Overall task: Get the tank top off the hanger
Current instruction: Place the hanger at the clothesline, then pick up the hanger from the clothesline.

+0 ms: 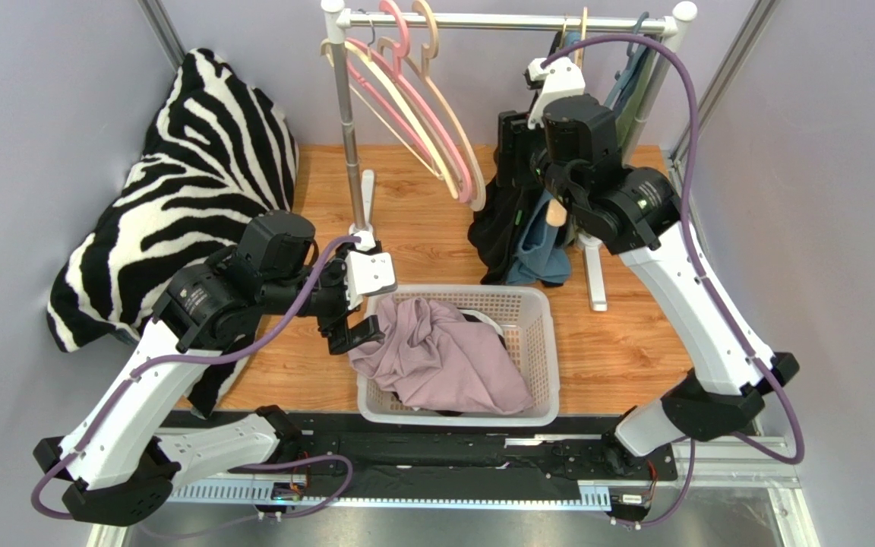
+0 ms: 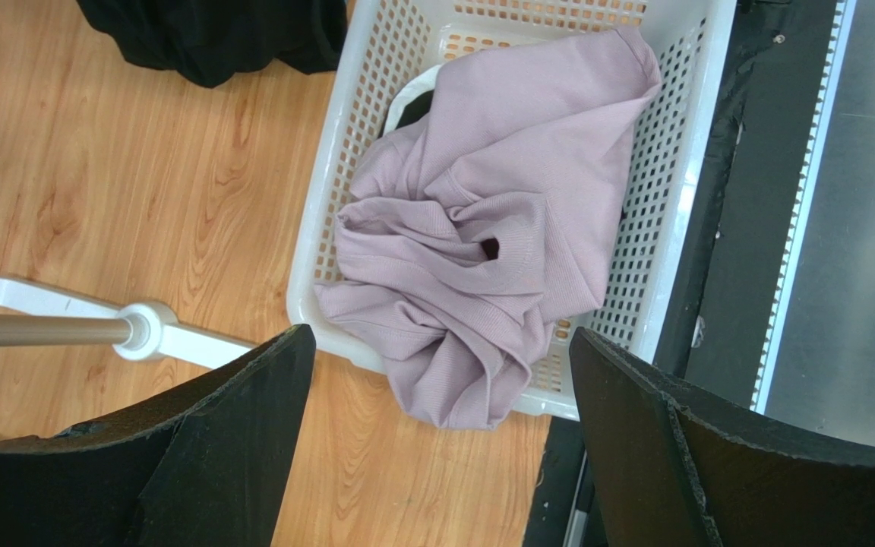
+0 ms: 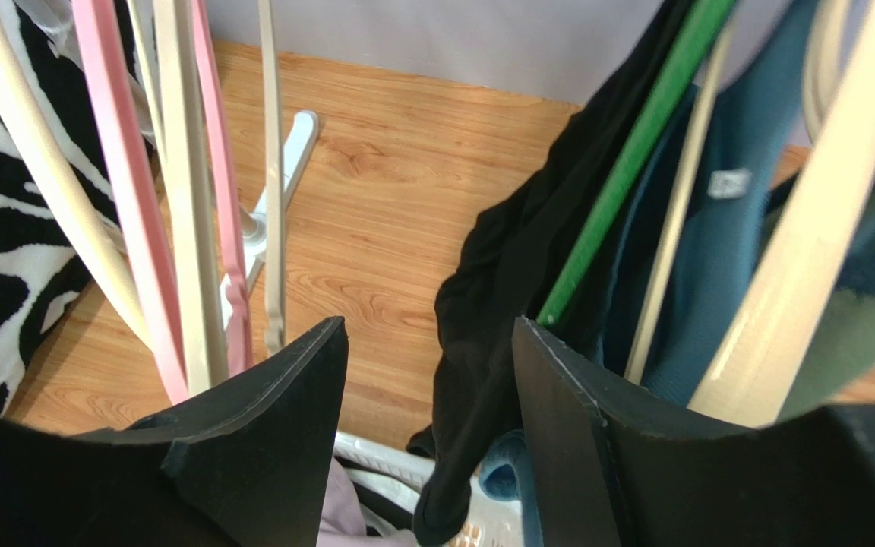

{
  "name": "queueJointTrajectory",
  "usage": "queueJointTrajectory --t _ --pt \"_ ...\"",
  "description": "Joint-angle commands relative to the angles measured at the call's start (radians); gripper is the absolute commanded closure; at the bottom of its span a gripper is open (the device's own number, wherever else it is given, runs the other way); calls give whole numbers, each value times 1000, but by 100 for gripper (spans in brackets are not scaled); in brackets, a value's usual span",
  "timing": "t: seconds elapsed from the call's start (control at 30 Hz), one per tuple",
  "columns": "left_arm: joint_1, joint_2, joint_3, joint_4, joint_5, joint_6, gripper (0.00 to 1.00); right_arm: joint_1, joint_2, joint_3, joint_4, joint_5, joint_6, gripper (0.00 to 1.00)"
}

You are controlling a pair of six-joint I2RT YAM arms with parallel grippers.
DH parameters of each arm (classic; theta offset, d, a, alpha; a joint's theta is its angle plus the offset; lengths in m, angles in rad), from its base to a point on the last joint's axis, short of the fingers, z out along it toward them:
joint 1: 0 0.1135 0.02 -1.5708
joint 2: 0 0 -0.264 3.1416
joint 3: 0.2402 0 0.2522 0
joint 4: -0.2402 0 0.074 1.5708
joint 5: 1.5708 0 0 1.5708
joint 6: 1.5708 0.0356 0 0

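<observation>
Right hand (image 3: 428, 342) part-open, empty, just below the rail (image 1: 499, 19) beside the hanging tank top (image 3: 488, 296) | left hand (image 2: 440, 342) wide open, empty, well forward of the rail | advice: pinch fabric at shoulder, slide off green hanger (image 3: 636, 148).

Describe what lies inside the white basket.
A crumpled mauve garment fills most of the white basket, spilling over one rim. Dark fabric peeks out beneath it. Whatever else lies under the garment, and part of the basket's floor, is covered.
</observation>
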Motion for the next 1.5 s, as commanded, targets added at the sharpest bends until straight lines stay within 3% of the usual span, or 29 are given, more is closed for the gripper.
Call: queueJointTrajectory --t 0.0,0.67,0.77,0.8,1.07,1.2,1.47 --pt "0 -1 5 27 13 -13 9 3 -112 -64 26 46 12 40" --pt "0 -11 13 15 12 -13 9 -28 -190 -244 37 136 -40 39" --pt "0 -9 14 17 13 -14 9 -31 -192 -270 53 149 -49 51" --pt "0 -9 13 17 13 -14 9 -36 -190 -278 56 150 -50 59" --pt "0 -15 8 14 7 -14 9 -71 -203 -333 134 72 -57 77" --pt "0 -18 2 20 7 -14 9 -103 -252 -408 233 -6 -82 100" --pt "0 -9 -7 24 -5 -17 7 -108 -279 -407 422 -61 -154 100"
